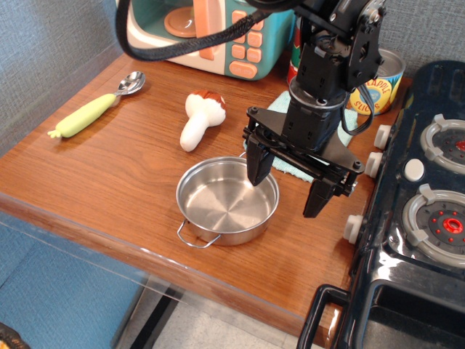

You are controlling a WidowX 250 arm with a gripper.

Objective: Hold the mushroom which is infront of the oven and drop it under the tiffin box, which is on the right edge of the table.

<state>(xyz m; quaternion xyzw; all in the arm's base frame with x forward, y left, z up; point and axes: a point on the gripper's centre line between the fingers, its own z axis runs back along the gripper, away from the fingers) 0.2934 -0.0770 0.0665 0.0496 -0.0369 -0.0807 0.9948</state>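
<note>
The mushroom point(200, 118) lies on its side on the table point(109, 167), white stem toward the front and brown-and-white cap toward the oven point(211, 33) behind it. The tiffin box point(227, 200) sits empty near the table's front edge, one wire handle pointing forward. My gripper point(288, 191) is open and empty, fingers pointing down, hovering over the tiffin box's right rim, to the right of and nearer than the mushroom. One finger point(258, 166) is over the pan, the other point(317, 198) is outside it.
A yellow-green handled spoon point(94, 107) lies at the left. A teal cloth point(290, 163) lies behind the gripper. Two cans point(374, 80) stand at the back right. A black toy stove point(421, 196) fills the right side. A black cable point(182, 43) loops over the oven.
</note>
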